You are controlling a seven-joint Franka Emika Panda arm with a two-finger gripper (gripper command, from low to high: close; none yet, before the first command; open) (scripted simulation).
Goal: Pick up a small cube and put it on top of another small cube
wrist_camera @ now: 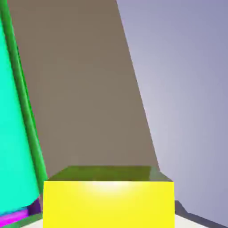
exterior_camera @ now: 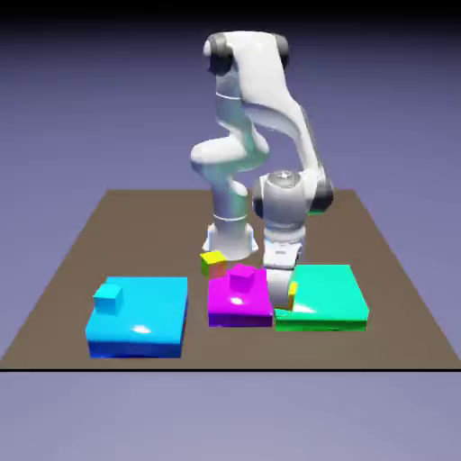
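A small yellow cube (wrist_camera: pixel 109 202) fills the bottom of the hand view and hides the fingertips. In the exterior view only a sliver of this cube (exterior_camera: pixel 293 289) shows under the hand, between the magenta slab (exterior_camera: pixel 236 306) and the green slab (exterior_camera: pixel 326 295). My gripper (exterior_camera: pixel 286 286) is shut on it, well above the table. Another small yellow cube (exterior_camera: pixel 213 262) sits on the table behind the magenta slab, to the exterior view's left of the hand.
A small magenta cube (exterior_camera: pixel 241 276) rests on the magenta slab. A small cyan cube (exterior_camera: pixel 108 298) rests on the cyan slab (exterior_camera: pixel 144 320) at the exterior view's left. In the hand view the green slab's edge (wrist_camera: pixel 18 133) runs along the left side.
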